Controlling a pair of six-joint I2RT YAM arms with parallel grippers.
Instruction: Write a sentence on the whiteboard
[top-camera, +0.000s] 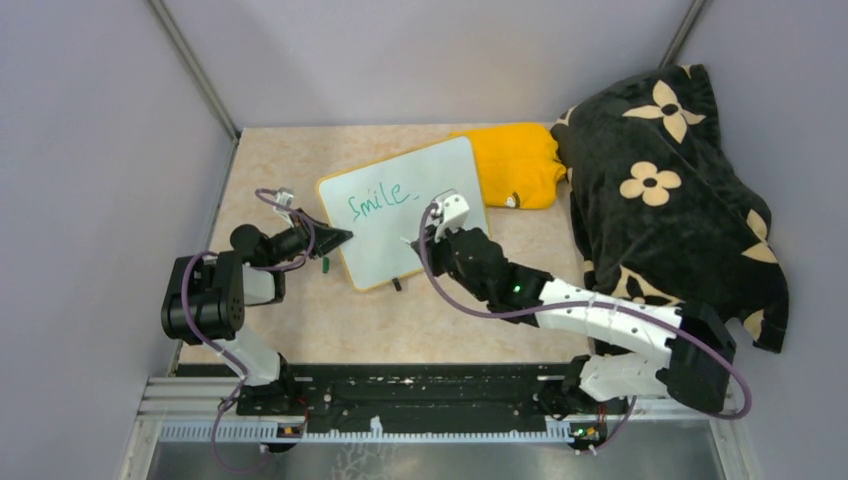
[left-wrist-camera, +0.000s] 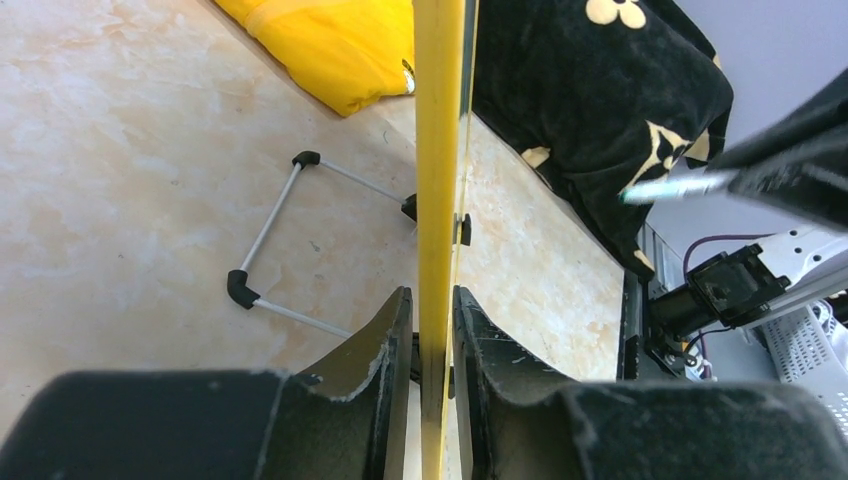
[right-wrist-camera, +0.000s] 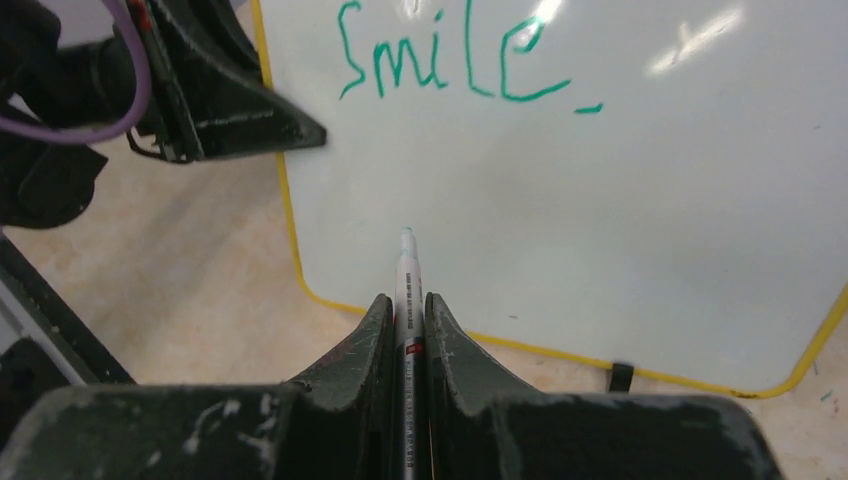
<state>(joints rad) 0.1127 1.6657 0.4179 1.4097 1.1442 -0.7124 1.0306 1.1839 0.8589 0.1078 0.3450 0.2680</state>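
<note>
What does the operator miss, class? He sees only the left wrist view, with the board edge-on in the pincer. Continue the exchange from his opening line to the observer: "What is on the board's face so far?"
Observer: The whiteboard carries one green word, "Smile", with a short dash after it.
Operator: I see only a marker tip at my right. What holds it?
Observer: The right pincer is clamped on the marker, whose tip points at the unmarked white surface below the word.
</note>
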